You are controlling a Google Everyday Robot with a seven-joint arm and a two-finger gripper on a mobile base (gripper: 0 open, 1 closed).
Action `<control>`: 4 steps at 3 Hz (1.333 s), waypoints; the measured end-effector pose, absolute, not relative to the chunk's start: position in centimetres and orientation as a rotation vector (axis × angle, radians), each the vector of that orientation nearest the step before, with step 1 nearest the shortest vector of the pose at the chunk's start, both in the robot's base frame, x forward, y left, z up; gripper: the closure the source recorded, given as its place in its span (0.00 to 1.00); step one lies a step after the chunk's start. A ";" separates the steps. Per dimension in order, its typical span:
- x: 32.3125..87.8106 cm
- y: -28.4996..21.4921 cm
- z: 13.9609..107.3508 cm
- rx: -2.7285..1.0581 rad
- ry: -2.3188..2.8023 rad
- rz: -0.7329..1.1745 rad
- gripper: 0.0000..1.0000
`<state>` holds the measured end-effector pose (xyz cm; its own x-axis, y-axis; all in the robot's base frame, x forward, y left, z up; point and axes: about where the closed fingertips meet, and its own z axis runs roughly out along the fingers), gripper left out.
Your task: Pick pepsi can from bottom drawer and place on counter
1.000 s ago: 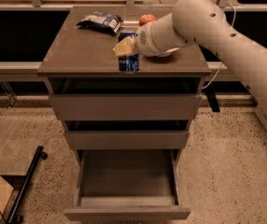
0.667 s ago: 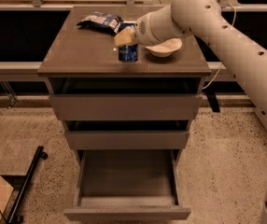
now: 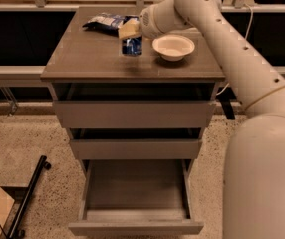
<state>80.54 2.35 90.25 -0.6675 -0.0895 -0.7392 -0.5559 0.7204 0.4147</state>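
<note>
Grey-brown bench [image 3: 82, 59] carries the pepsi can [image 3: 131, 47] upright beside a white bowl [image 3: 173, 47]; gripper [image 3: 129, 31] around its top, hold cannot be told; bottom drawer [image 3: 135, 227] open

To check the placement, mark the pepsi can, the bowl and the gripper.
pepsi can [image 3: 131, 47]: camera view, blue side wall, standing on the counter [image 3: 82, 59].
bowl [image 3: 174, 55]: camera view, front outer wall.
gripper [image 3: 129, 29]: camera view, its tip, around the can's top.
</note>
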 end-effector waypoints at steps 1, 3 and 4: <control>82.2 3.5 89.0 -0.497 2.223 0.856 0.57; 83.5 3.8 86.3 -0.470 2.288 0.882 0.12; 83.5 4.0 86.0 -0.471 2.294 0.885 0.00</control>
<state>83.54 4.02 86.02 -0.7395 -0.1007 -0.6656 -0.5215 0.7109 0.4719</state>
